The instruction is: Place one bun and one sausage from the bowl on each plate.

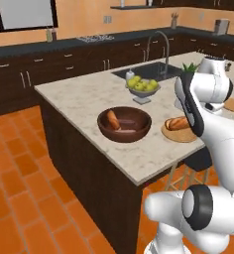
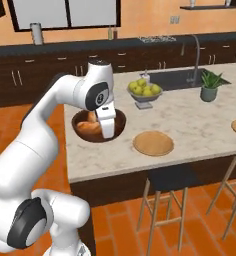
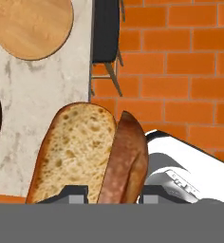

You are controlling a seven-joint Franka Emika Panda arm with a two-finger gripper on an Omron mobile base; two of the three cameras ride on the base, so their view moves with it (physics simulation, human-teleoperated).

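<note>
Gripper (image 3: 111, 197) clamped on porous, crusty split bun (image 3: 92, 152) over speckled marble counter (image 3: 42, 90).

Home kitchen, rendered. Marble-topped island (image 1: 84, 94) with inset sink (image 1: 147, 72) and tall faucet (image 1: 161, 44); dark cabinets (image 1: 44, 67) along an orange wall, stovetop (image 1: 95, 38), terracotta floor tiles (image 1: 20, 188), bar stools (image 2: 166, 200), fruit bowl (image 2: 144, 92).

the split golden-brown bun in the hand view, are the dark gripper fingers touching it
Touching. In the hand view the gripper is shut on the split golden-brown bun: each dark fingertip meets the bun's lower edge with no gap.
</note>
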